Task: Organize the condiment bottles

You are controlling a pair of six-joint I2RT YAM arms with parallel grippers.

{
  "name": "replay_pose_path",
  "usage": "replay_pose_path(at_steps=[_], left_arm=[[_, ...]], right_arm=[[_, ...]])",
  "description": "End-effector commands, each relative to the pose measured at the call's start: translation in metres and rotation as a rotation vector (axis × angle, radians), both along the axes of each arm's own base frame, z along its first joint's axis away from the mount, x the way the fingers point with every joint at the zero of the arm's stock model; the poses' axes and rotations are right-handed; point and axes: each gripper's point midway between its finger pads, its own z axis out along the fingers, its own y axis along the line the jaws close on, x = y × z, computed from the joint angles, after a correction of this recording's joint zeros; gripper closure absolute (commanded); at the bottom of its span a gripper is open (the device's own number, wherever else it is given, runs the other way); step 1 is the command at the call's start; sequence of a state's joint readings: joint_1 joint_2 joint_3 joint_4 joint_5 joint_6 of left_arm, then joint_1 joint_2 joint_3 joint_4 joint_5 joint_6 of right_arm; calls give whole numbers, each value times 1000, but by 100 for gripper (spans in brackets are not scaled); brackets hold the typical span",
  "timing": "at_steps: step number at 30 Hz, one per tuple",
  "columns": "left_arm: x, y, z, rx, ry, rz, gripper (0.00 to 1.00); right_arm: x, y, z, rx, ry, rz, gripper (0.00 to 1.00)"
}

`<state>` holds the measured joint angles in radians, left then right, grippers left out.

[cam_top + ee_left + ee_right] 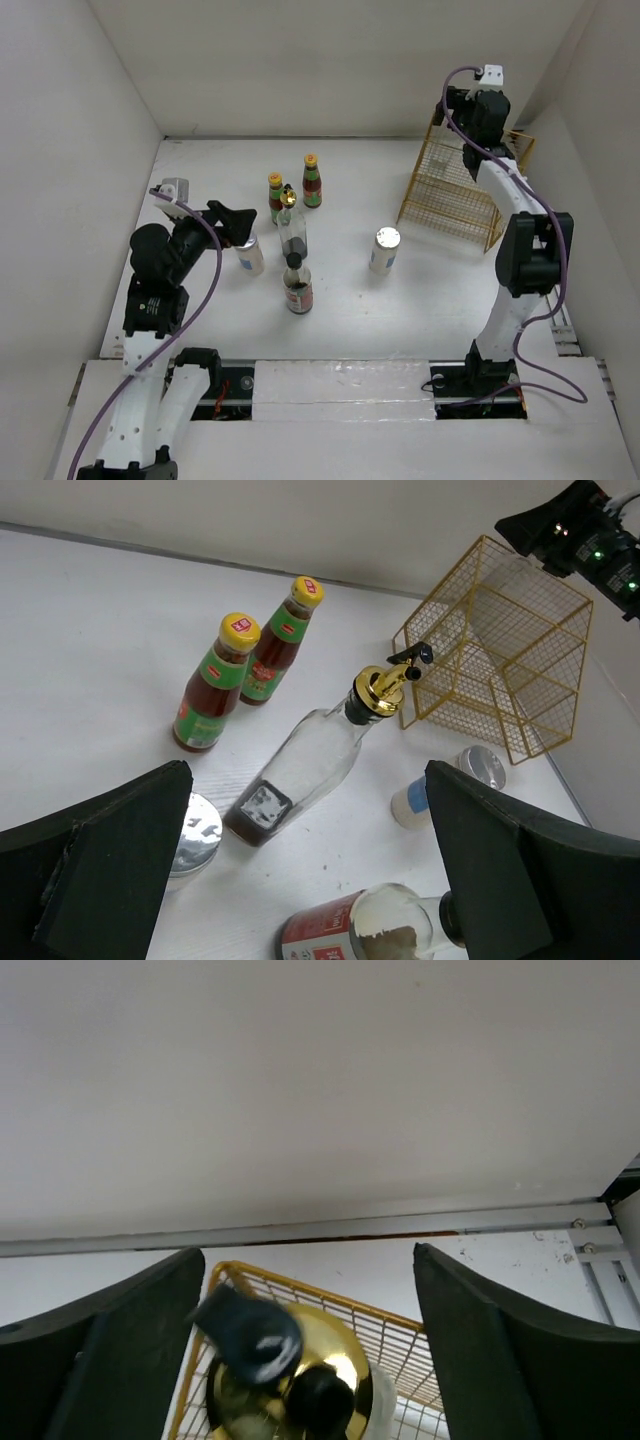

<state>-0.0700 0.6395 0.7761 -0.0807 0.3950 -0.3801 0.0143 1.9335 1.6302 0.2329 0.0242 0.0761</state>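
Two red-sauce bottles (276, 197) (312, 180) with yellow caps stand upright at the table's middle back. In front of them are a clear gold-capped bottle (293, 230) and a black-capped, red-labelled bottle (298, 287). One white shaker (248, 255) stands just below my left gripper (234, 222), which is open and holds nothing. Another shaker (385, 250) stands alone to the right. My right gripper (308, 1290) is open above the yellow rack (455, 190), its fingers apart on either side of a gold-capped bottle (290, 1380) that lies inside the rack.
White walls enclose the table on the left, back and right. The wire rack (500, 650) sits in the back right corner, close to the right wall. In the left wrist view the silver-lidded shaker (195, 830) lies right beside my left finger (110, 860).
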Motion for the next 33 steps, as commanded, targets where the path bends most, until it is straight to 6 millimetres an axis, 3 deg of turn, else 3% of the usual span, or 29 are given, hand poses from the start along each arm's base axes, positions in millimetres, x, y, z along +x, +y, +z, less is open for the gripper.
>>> replay_pose_path(at_steps=[1, 2, 4, 5, 6, 7, 8, 10, 11, 12, 13, 14, 15, 16, 18, 19, 20, 23, 25, 26, 28, 29, 30, 33], left_arm=[[-3, 7, 14, -11, -51, 39, 0], [-2, 9, 14, -10, -51, 51, 0], [-7, 12, 21, -12, -80, 68, 0], [-6, 13, 21, -11, -80, 77, 8], [-9, 13, 24, -13, -94, 77, 8], [-11, 13, 27, -14, -104, 77, 29], [-10, 15, 27, -14, -105, 88, 43], [-11, 15, 25, -13, -95, 88, 62], [-11, 15, 22, -11, -83, 88, 73], [-11, 15, 22, -11, -83, 88, 75], [-13, 17, 24, -12, -94, 97, 75], [-13, 17, 25, -12, -94, 97, 75], [-12, 19, 22, -11, -83, 108, 71], [-12, 19, 22, -11, -83, 108, 65], [-12, 20, 19, -9, -71, 117, 48], [-12, 20, 19, -9, -71, 117, 28], [-12, 20, 19, -9, -71, 117, 22], [-11, 18, 17, -8, -62, 108, 14], [-11, 18, 17, -17, -59, 108, 13], [-11, 18, 17, -17, -59, 108, 13], [-10, 17, 15, -16, -49, 99, 13], [-8, 16, 16, -16, -48, 99, 13], [-8, 16, 16, -16, -48, 99, 13], [-12, 13, 22, -19, -69, 78, 13]], right_arm=[[-28, 0, 108, 4, -184, 32, 8], [-40, 0, 134, 4, -225, 32, 5], [-55, -4, 158, -8, -262, 33, 2], [-74, -2, 174, -10, -286, 46, 2], [-84, 0, 182, -11, -300, 57, 2], [-94, 13, 187, -12, -310, 101, 6], [-106, 31, 190, -20, -318, 151, 12], [-138, 61, 189, -56, -325, 249, 62], [-156, 101, 186, -62, -336, 372, 81], [-170, 120, 183, -72, -350, 434, 93], [-190, 139, 165, -92, -335, 498, 100], [-206, 162, 153, -101, -326, 585, 100], [-230, 198, 144, -104, -329, 693, 100], [-251, 212, 124, -110, -313, 750, 99], [-283, 238, 108, -110, -321, 853, 67], [-307, 259, 108, -97, -357, 935, 52], [-327, 265, 96, -83, -365, 985, 29], [-383, 295, 87, -92, -396, 1164, 8], [-404, 307, 80, -120, -392, 1231, 3], [-425, 320, 68, -140, -361, 1305, 2], [-437, 333, 58, -194, -353, 1340, 0], [-453, 344, 51, -201, -346, 1396, 0], [-454, 354, 38, -226, -322, 1410, 0], [-450, 371, 27, -252, -287, 1394, 0]])
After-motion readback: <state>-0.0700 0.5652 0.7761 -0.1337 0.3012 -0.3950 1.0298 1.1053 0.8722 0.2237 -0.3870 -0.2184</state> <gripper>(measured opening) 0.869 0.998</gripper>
